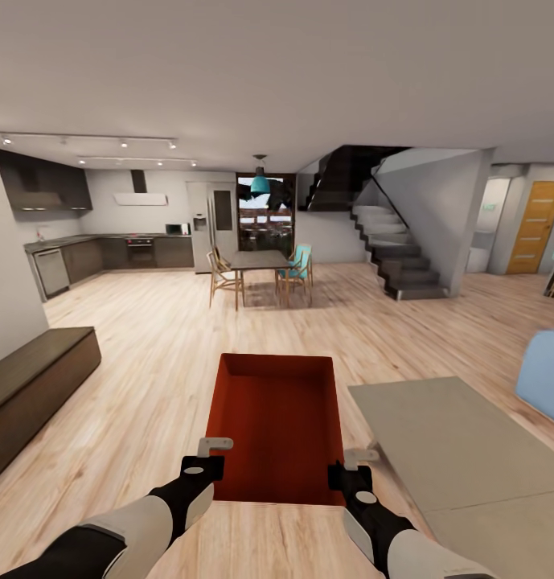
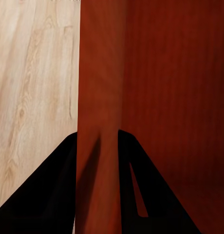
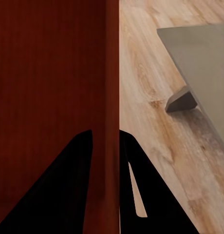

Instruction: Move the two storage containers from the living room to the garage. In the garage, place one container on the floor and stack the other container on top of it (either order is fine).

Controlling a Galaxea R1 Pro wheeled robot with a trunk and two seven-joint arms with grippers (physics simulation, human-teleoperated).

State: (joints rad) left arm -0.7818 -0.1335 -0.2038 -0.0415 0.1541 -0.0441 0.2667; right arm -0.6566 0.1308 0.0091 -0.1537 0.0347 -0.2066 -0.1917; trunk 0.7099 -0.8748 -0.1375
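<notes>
- Red-orange open rectangular storage box held up in front of robot, over light wood plank floor, still in living room.
- Left gripper clamps its left wall; right gripper clamps right wall.
- Keep box level, grips even while driving; steer clear of grey low table at right.

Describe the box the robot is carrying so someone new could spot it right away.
On the light wood floor, straight ahead of the dining table, find the grey low table. Just beside it, held between the left gripper and right gripper, is the storage container: red-orange, lidless, empty.
</notes>
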